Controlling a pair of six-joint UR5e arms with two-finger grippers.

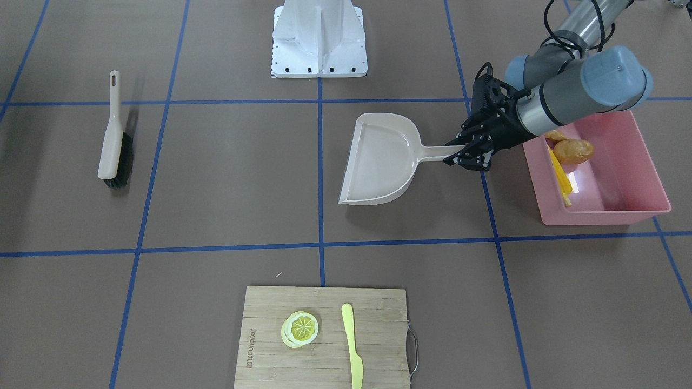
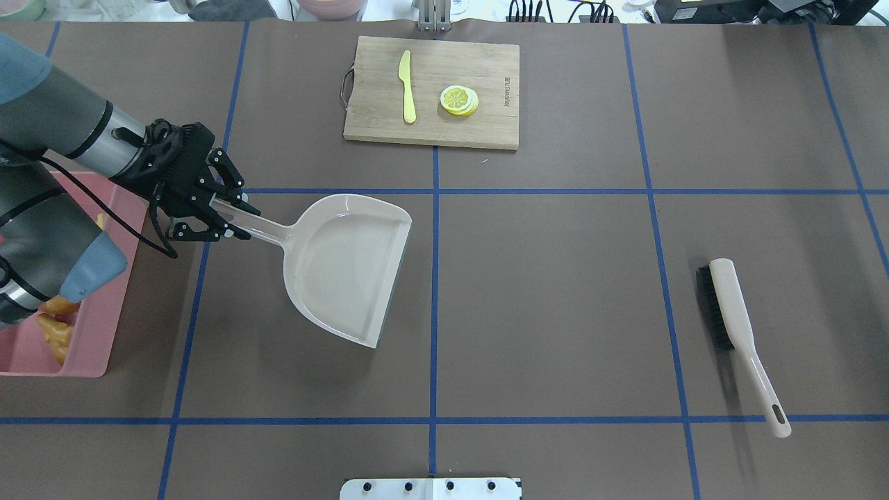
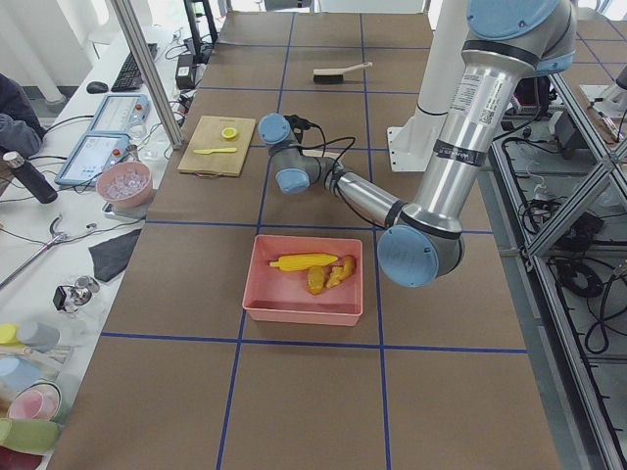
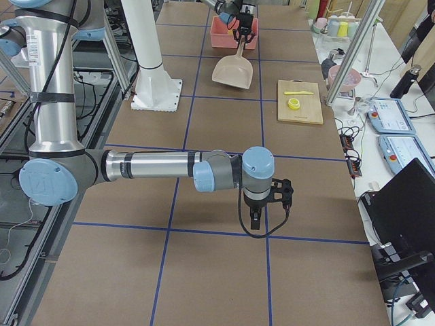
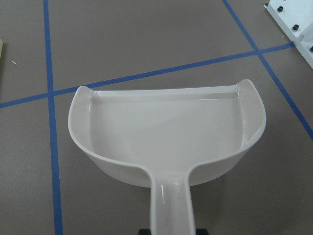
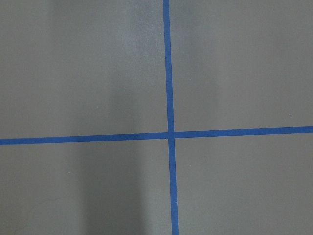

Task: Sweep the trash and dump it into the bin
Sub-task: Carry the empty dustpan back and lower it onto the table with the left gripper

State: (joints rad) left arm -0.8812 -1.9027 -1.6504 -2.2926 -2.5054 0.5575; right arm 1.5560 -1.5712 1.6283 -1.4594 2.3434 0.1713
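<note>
We log bin (image 2: 94, 333) cut by overhead view's left edge, left arm (image 2: 42, 236) covering most of it. Of trash (image 2: 57, 332) only orange-tan scraps show below elbow there; we cannot sort pieces. Front view: forearm hides bin's far corner and part of ginger root (image 1: 555, 135). Left wrist view: dustpan (image 5: 166, 132) handle runs off bottom edge, fingers (image 5: 145, 232) mere dark slivers. Right gripper (image 4: 262, 217) seen from right side view only; jaw state beyond us. Cutting board (image 1: 324, 335) and knife (image 1: 352, 346) clipped by front view's bottom edge.
</note>
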